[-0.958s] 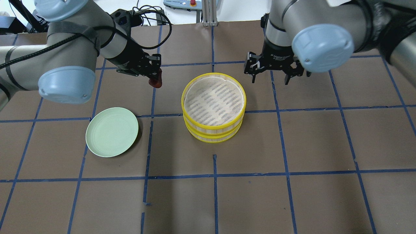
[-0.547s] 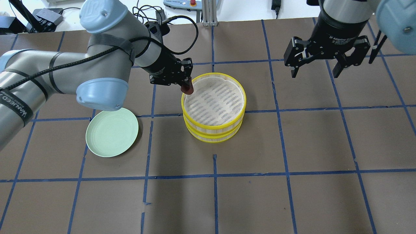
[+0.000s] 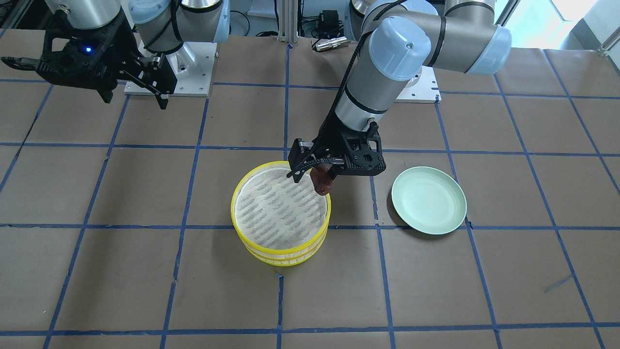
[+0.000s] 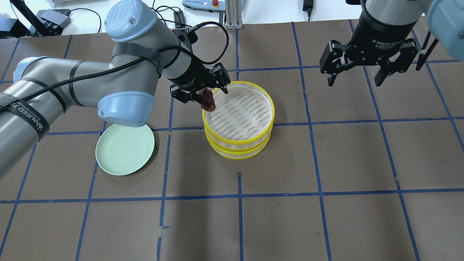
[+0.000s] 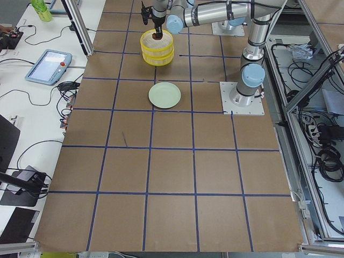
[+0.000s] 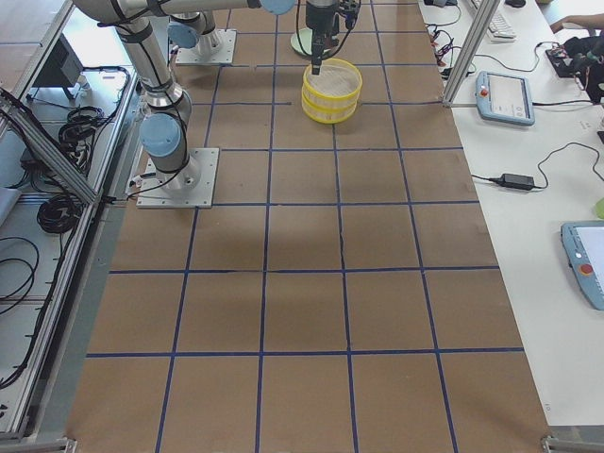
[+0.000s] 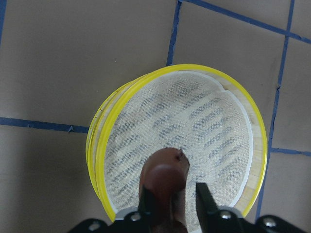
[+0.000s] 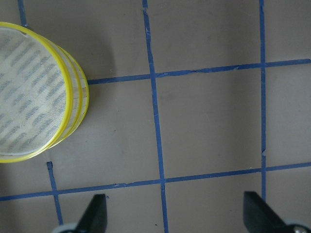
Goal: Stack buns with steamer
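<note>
The steamer (image 4: 239, 144) is two stacked yellow-rimmed tiers with a white cloth liner on top, at the table's middle. My left gripper (image 4: 206, 95) is opening to release the reddish-brown oval bun (image 4: 209, 104) just above the steamer's left rim. In the left wrist view the bun (image 7: 164, 175) hangs between the fingers over the liner near the steamer's rim (image 7: 99, 145). In the front view the bun (image 3: 322, 184) is at the steamer's (image 3: 281, 253) upper right edge. My right gripper (image 4: 354, 82) is open and empty, raised to the steamer's right. The white bun is out of view.
A pale green plate (image 4: 125, 147) lies empty to the left of the steamer; it also shows in the front view (image 3: 428, 199). Brown paper with blue tape lines covers the table. Cables and a controller lie past the far edge.
My left gripper has carried the reddish-brown bun rightward from left of the steamer to over its left rim. My right gripper has moved away to the right.
</note>
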Motion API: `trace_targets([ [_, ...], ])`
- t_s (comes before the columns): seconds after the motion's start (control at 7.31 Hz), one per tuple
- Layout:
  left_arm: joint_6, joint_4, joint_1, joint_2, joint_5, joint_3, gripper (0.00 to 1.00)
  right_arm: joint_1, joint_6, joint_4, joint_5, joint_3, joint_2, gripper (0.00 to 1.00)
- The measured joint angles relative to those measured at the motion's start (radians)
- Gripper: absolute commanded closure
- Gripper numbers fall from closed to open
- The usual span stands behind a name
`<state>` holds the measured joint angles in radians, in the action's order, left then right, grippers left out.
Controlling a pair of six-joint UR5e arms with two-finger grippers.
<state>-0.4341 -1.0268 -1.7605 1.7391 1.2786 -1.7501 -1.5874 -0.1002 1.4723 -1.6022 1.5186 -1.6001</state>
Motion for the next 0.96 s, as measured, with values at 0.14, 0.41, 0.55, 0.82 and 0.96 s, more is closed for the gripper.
trace_targets([
  [0.14, -0.005, 0.001, -0.001, 0.001, 0.000, 0.001, 0.00, -0.001, 0.001, 0.013, 0.013, 0.001, 0.000, 0.01],
  [0.41, -0.071, -0.001, -0.034, 0.006, 0.006, 0.001, 0.00, 0.000, 0.002, 0.022, 0.022, 0.003, 0.001, 0.01],
  [0.55, -0.097, 0.001, -0.065, 0.016, 0.024, 0.002, 0.00, 0.001, 0.002, 0.023, 0.024, 0.003, 0.001, 0.01],
  [0.82, -0.053, 0.050, -0.077, 0.031, 0.072, 0.005, 0.00, 0.000, -0.001, 0.024, 0.025, 0.002, 0.001, 0.01],
  [0.96, 0.040, 0.065, -0.045, 0.028, 0.124, 0.003, 0.00, -0.001, -0.002, 0.024, 0.025, 0.002, 0.000, 0.01],
])
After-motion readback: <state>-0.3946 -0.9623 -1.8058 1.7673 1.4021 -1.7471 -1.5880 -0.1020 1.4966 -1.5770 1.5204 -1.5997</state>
